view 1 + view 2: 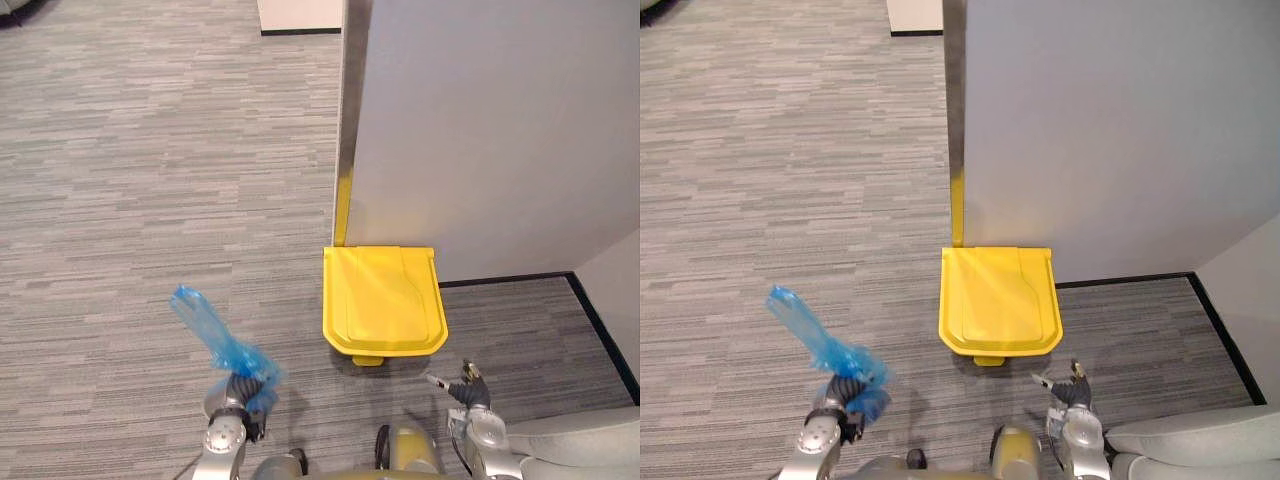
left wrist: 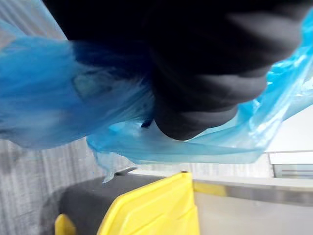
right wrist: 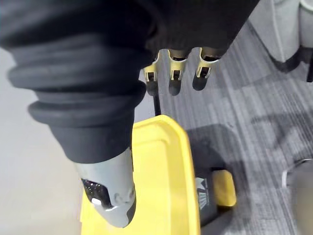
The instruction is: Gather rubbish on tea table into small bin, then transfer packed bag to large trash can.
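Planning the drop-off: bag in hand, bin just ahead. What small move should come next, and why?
Probably bring a foot forward onto the pedal at the bin's front base to lift the yellow lid. The lid lies shut, the left hand has its fingers closed round the blue bag, and the right hand holds nothing, its fingers relaxed.

Left hand point(image 1: 243, 392) held to left of yellow-lidded bin point(image 1: 385, 300), on robot's side of it. Fingers seen curled tight round twisted neck of blue bag point(image 1: 212, 332); dark ribbed wrist cover turned upward. Silver-grey left forearm angled up from below hand. Right hand point(image 1: 466, 390) held off bin's right front corner, nearer robot, apart from lid. Fingers point(image 3: 171, 81) seen straight and loose in row, thumb point(image 3: 110, 196) set apart, nothing gripped.
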Robot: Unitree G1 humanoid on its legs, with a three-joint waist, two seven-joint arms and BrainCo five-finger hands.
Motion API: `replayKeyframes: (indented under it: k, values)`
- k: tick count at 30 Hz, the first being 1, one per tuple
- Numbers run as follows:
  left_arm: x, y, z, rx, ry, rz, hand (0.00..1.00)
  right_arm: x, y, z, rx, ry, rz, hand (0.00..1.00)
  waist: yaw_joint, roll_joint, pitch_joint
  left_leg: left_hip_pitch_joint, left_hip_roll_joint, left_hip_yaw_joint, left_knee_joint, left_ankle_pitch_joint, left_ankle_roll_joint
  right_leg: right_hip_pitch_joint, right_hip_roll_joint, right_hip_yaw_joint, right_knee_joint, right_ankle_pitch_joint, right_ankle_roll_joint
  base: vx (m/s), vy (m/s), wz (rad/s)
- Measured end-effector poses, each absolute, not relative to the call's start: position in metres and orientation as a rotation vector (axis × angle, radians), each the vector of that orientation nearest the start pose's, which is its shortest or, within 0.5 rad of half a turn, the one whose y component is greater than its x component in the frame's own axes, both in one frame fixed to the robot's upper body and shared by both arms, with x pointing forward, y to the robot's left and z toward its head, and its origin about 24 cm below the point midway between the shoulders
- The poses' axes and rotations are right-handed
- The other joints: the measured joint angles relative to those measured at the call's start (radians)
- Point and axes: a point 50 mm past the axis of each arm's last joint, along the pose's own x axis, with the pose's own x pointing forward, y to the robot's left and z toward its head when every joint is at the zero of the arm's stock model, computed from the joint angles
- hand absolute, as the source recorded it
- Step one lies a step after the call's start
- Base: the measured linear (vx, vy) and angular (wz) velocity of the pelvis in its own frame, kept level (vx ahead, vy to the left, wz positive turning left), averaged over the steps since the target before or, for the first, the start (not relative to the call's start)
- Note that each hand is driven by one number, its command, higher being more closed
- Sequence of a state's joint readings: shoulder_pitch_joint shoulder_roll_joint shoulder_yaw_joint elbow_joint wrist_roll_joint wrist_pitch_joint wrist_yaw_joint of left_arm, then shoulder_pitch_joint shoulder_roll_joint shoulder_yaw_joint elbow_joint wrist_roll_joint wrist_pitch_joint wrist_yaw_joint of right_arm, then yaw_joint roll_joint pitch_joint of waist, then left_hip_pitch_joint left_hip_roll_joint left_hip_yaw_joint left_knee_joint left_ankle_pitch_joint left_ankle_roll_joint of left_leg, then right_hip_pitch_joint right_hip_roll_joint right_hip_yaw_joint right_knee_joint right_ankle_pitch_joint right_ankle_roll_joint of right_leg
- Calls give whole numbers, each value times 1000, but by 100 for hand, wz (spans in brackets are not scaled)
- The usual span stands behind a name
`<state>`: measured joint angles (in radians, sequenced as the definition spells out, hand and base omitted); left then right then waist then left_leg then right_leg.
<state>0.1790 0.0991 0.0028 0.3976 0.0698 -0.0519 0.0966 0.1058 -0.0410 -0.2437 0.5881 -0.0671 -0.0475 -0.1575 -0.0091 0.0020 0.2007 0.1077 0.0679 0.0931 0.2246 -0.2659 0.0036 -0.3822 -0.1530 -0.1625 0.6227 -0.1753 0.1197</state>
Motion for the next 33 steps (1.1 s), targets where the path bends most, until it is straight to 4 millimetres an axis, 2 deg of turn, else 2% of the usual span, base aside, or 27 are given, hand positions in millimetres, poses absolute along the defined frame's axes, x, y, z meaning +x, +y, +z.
replayKeyframes:
  k: [1, 2, 4, 5, 7, 9, 10, 12, 17, 18, 19, 21, 24, 27, 29, 31, 33]
  values:
    - [184, 197, -72, 206, 496, 131, 100, 164, -225, -97, -93, 636, -423, 0, -4, -11, 11, 16, 0, -5, 35, -32, 4, -24, 13, -3, -88, 9, 3, 288, -41, 33]
    - [198, 199, -62, 224, 450, 126, 100, 162, -230, -97, -76, 643, -458, 0, -8, -30, 36, 16, 0, -8, 104, -72, -1, -24, 20, -27, -256, 60, 4, 276, -78, 41]
    - [207, 198, -56, 228, 415, 123, 100, 156, -234, -99, -73, 658, -485, 0, -12, -40, 44, 4, 2, -6, 182, -122, -13, 7, 20, -33, -299, 78, -1, 208, -114, 52]
    - [212, 195, -53, 219, 397, 128, 100, 154, -240, -97, -88, 658, -504, 0, -7, -31, 50, 11, 21, -6, 209, -150, -29, 19, 33, -34, -302, 102, -8, 224, -106, 26]
    - [215, 190, -51, 208, 386, 121, 100, 162, -246, -90, -72, 617, -529, 0, 0, -1, 65, 6, 43, 9, 211, -129, -22, 17, 43, -45, -284, 85, -5, 265, -109, 10]
    - [214, 190, -52, 205, 390, 123, 100, 159, -251, -86, -39, 593, -574, 0, -3, 0, 65, 32, 52, 23, 199, -116, -20, 14, 36, -55, -224, 65, -33, 258, -124, 19]
    - [214, 190, -52, 198, 387, 129, 100, 155, -259, -84, -21, 582, -615, 0, 1, 3, 65, 58, 68, 32, 189, -118, -21, 13, 45, -56, -175, 24, -52, 226, -136, 3]
    - [217, 188, -47, 192, 364, 130, 100, 155, -267, -77, 4, 543, -661, 0, 0, 7, 65, 66, 91, 37, 167, -123, -28, 8, 64, -68, -165, 5, -68, 130, -105, -2]
    - [211, 181, -46, 157, 357, 134, 100, 154, -278, -61, 41, 451, -761, 0, -2, 9, 62, 80, 122, 115, 121, -125, -32, 1, 122, -61, -223, 38, -93, 36, -57, -26]
    - [207, 180, -47, 150, 363, 139, 100, 152, -277, -60, 42, 446, -777, 0, -3, 10, 51, 80, 126, 142, 104, -130, -39, -12, 135, -51, -235, 52, -106, -16, -22, -35]
    - [203, 179, -50, 143, 374, 142, 100, 149, -276, -61, 42, 450, -782, 0, -4, 17, 40, 79, 131, 159, 83, -144, -49, -26, 143, -51, -241, 58, -103, -21, -12, -26]
    - [200, 177, -53, 133, 390, 144, 100, 139, -271, -67, 54, 483, -796, 0, -1, 15, 33, 81, 135, 174, 56, -160, -72, -43, 154, -48, -245, 72, -111, -50, -15, -15]
    - [192, 176, -58, 127, 415, 149, 100, 132, -265, -72, 67, 512, -785, 0, -2, 16, 20, 81, 134, 176, 56, -160, -72, -43, 154, -45, -246, 75, -115, -65, -29, -4]
    - [188, 177, -61, 127, 433, 150, 100, 141, -250, -76, 71, 522, -693, 0, -1, 16, 16, 75, 135, 178, 53, -157, -71, -43, 154, -42, -262, 91, -116, -48, -26, -2]
    - [188, 177, -62, 130, 437, 149, 100, 153, -229, -82, 83, 549, -581, 0, 1, 16, 15, 55, 135, 174, 50, -152, -65, -43, 154, -44, -302, 116, -113, -73, -35, 4]
    - [187, 178, -63, 132, 444, 146, 100, 164, -213, -86, 87, 566, -500, 0, 2, 18, 13, 26, 133, 158, 49, -138, -81, -45, 150, -53, -339, 137, -114, -69, 0, 18]
    - [187, 176, -63, 131, 442, 142, 100, 177, -197, -85, 88, 556, -416, 0, 22, 17, 13, -8, 124, 150, 51, -123, -85, -53, 147, -56, -378, 165, -114, -59, 12, 19]
